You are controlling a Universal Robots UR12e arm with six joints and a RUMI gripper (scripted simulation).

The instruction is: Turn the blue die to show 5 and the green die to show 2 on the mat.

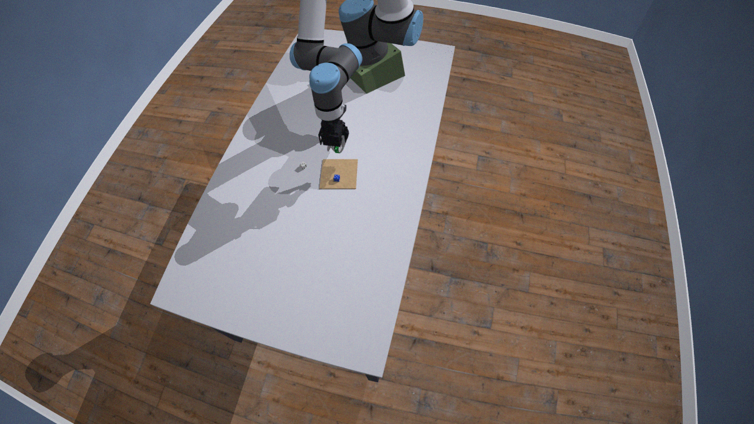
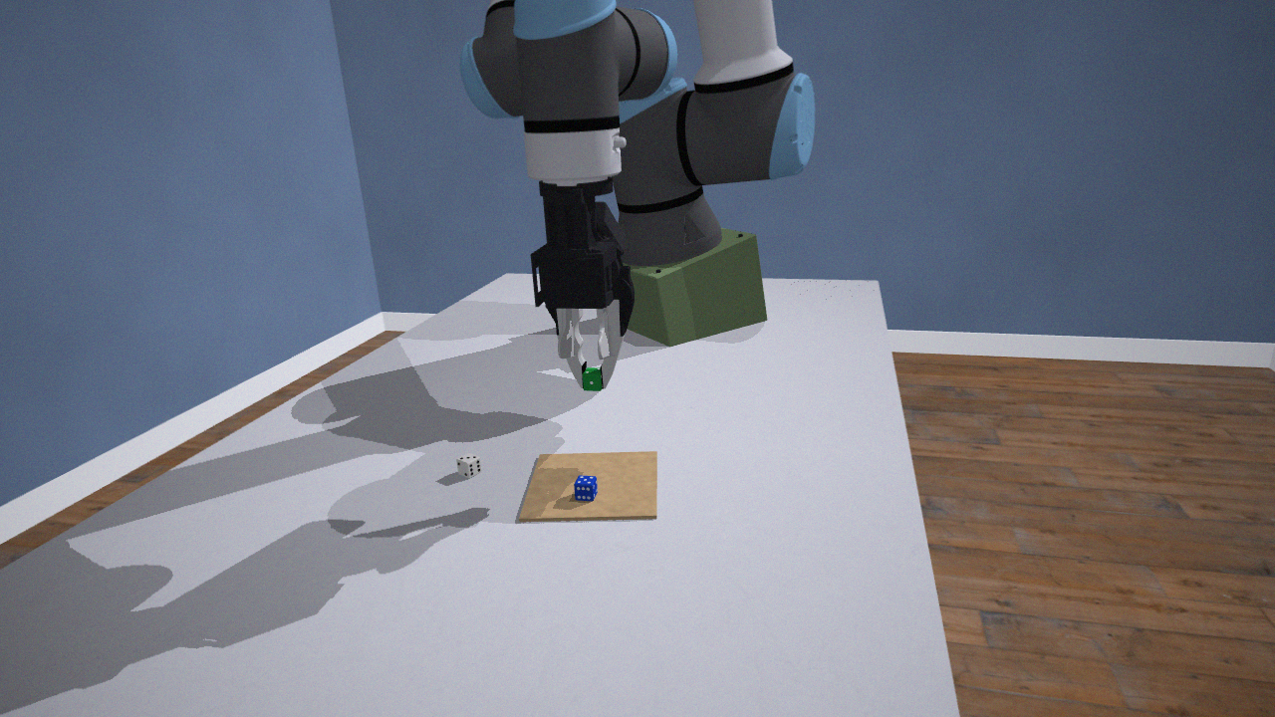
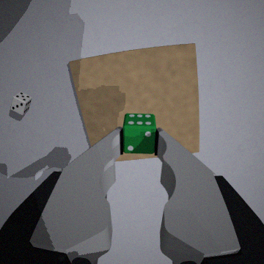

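Note:
My gripper [image 1: 336, 148] [image 2: 592, 377] [image 3: 139, 130] is shut on the green die [image 1: 336, 149] [image 2: 592, 381] [image 3: 139, 133] and holds it well above the table. In the wrist view its 2 face points up towards the palm and its 6 face shows at the far side. The blue die [image 1: 336, 178] [image 2: 586, 488] sits flat on the tan mat [image 1: 347, 167] [image 2: 631, 490] [image 3: 169, 73]; its top number is too small to read surely. The held die and fingers hide it in the wrist view. The white die [image 1: 303, 165] [image 2: 468, 466] [image 3: 21, 103] sits flat left of the mat, 5 up.
The white table [image 1: 295, 274] [image 2: 757, 571] carries the mat and the white die. The green base block [image 1: 382, 73] [image 2: 708, 290] stands at the back, beyond the gripper. The arm's shadows fall across the table's left part and over the mat's left side.

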